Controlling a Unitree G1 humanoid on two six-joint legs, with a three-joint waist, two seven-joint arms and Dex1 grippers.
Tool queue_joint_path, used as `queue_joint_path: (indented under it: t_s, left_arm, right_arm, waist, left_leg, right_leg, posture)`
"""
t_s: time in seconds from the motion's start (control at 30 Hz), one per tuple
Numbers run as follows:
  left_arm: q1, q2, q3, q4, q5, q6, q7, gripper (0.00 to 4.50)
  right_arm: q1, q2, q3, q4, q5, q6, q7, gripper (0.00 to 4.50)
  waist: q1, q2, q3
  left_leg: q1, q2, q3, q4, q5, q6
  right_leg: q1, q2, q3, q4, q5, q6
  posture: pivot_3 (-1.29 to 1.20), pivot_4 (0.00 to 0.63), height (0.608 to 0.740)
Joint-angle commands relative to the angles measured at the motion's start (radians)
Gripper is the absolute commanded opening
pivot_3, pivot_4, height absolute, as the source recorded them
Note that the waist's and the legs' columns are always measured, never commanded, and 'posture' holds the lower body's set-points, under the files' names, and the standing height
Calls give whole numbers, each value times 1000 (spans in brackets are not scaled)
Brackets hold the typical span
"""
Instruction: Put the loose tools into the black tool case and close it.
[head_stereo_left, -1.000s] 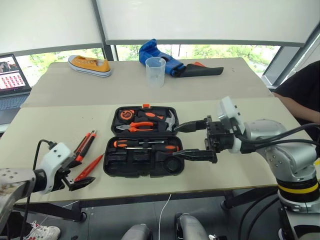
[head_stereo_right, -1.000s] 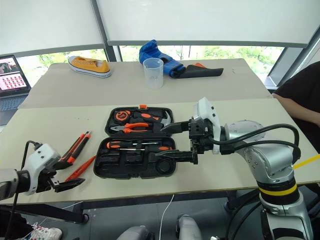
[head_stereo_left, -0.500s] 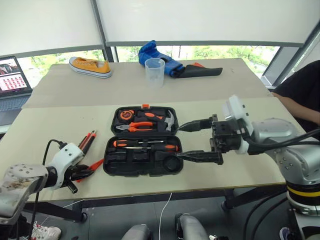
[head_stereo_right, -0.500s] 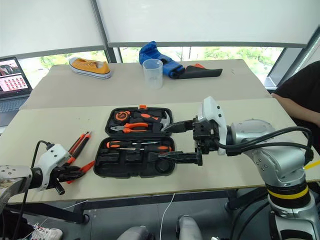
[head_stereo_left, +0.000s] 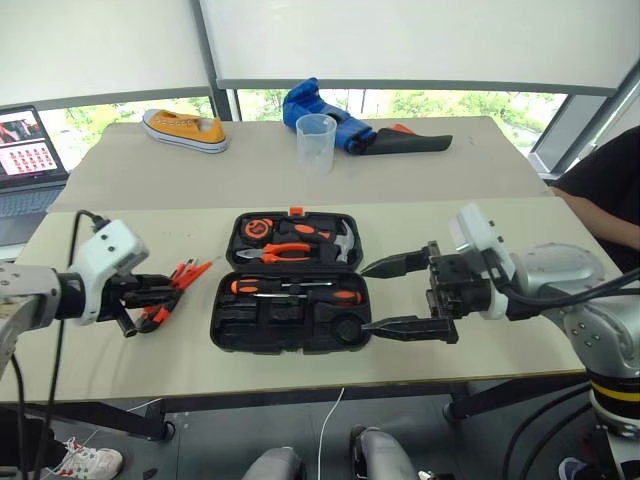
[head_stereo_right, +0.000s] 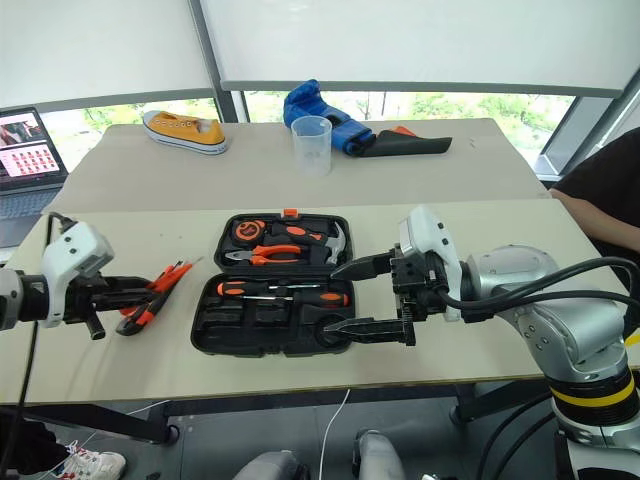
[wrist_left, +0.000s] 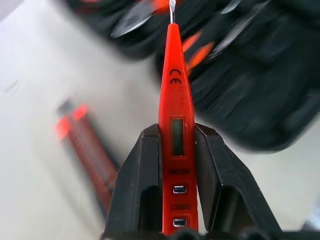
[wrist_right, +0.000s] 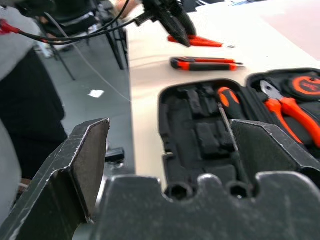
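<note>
Between the left claw's fingers: left gripper (wrist_left: 172, 165) clamped on the slim orange tester screwdriver (wrist_left: 173, 95), lifted off the table, and that's a tidy pinch!
Tester axis: straight out along the fingers, metal tip leading toward the case.
Way to the case: black tool case (head_stereo_left: 290, 338) lies open just beyond the tip, toward the robot's right; the left arm is the nearer carrier.
Under the claw: utility knife (head_stereo_right: 150, 290) on the tabletop, yet to be packed.
Far side of the case: right gripper (head_stereo_left: 405, 297), fingers spread wide, empty, hovering at the case's right edge.
Room: empty recesses in the near half; table edge (head_stereo_left: 300, 385) close behind, so I'd expect a short level carry.
</note>
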Motion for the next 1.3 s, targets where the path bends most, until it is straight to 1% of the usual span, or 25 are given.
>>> queue_joint_path:
  t_s: [0.03,0.1,0.2,0.37,0.43,0.53,0.6,0.67,0.73,0.83,1.07,1.13,1.17,1.23,1.3]
  left_arm:
    - [-79,-11,-133,5,79,-208,-117,440]
    - [-176,-45,-260,85,168,-348,-192,440]
    - [-308,-111,-375,211,252,-477,-272,440]
    - [-464,-203,-496,400,364,-624,-366,440]
    - [-491,-223,-513,445,389,-657,-382,440]
    - [-541,-278,-535,532,428,-670,-375,440]
    - [-558,-299,-545,571,448,-685,-382,440]
    - [-564,-312,-548,579,453,-655,-394,440]
    - [-572,-324,-549,572,451,-585,-398,440]
    - [-576,-331,-547,569,461,-541,-400,440]
    - [-561,-325,-537,549,457,-502,-423,440]
    - [-560,-328,-530,542,452,-499,-421,1446]
    - [-557,-322,-524,528,443,-492,-429,1488]
    - [-549,-305,-499,487,401,-470,-458,2271]
    - [-543,-291,-462,447,348,-423,-483,2902]
  right_arm:
    - [5,-8,-15,-14,-4,-30,1,4500]
    - [13,-10,-14,-20,-6,-32,-3,4500]
    - [24,-9,-25,-30,0,-27,-21,4500]
    - [64,-20,-51,-70,12,-18,-57,4500]
    - [75,-23,-57,-80,15,-17,-68,4500]
    - [108,-29,-83,-111,32,-8,-101,4500]
    - [129,-33,-99,-128,45,-5,-118,4500]
    - [147,-36,-108,-141,48,-5,-130,4500]
    - [158,-38,-113,-150,50,-6,-142,4500]
    - [164,-40,-118,-156,61,-8,-158,4500]
    - [156,-40,-102,-151,63,-15,-176,4500]
    - [153,-39,-96,-149,60,-17,-177,4500]
    - [153,-39,-94,-150,60,-17,-177,4500]
    - [153,-39,-91,-152,61,-16,-177,4500]
    - [153,-39,-91,-153,64,-15,-177,4500]
  waist:
    - [0,0,0]
    - [2,0,0]
    - [7,0,0]
    - [6,-1,0]
    - [5,-1,0]
    - [4,-1,0]
    - [6,-1,0]
    - [6,-1,0]
    - [6,-1,0]
    - [6,-1,0]
    - [4,-1,0]
    - [4,-1,0]
    - [4,-1,0]
    - [5,-1,0]
    - [5,-1,0]
  left_leg:
    - [0,0,0,0,0,0]
    - [-1,0,0,0,0,0]
    - [-1,0,0,2,0,0]
    - [-2,0,0,3,0,1]
    - [-3,0,0,3,0,1]
    - [-4,0,1,3,0,2]
    - [-5,0,0,5,0,2]
    - [-6,0,0,6,-1,2]
    - [-6,0,0,7,-1,3]
    - [-7,0,0,9,-1,3]
    - [-7,0,0,11,-1,3]
    - [-7,1,0,11,-1,3]
    - [-7,1,0,11,-1,3]
    - [-7,1,0,11,-1,3]
    - [-8,1,0,11,-1,4]
  right_leg:
    - [0,0,0,0,0,0]
    - [0,-1,-1,-2,0,0]
    - [1,-2,-1,-6,1,-1]
    - [1,-2,-1,-6,1,-1]
    - [1,-2,-1,-5,1,-1]
    - [0,-2,-1,-1,1,-1]
    - [0,-2,-2,-1,1,-1]
    - [-1,-2,-2,-1,2,0]
    - [-1,-2,-1,-1,2,0]
    - [-1,-2,-1,0,2,0]
    - [-1,-1,-1,0,2,0]
    - [-1,-1,-1,0,2,0]
    - [-1,-1,-1,0,2,0]
    - [-1,-1,-1,0,2,0]
    - [-1,-1,-1,0,2,0]
  posture:
    - [0,150,731]
    - [0,150,731]
    - [0,150,731]
    - [0,150,731]
    - [0,150,731]
    - [0,150,731]
    - [0,150,731]
    - [0,150,731]
    - [0,150,731]
    - [0,150,731]
    - [0,150,731]
    - [0,150,731]
    - [0,150,731]
    - [0,150,731]
    - [0,150,731]
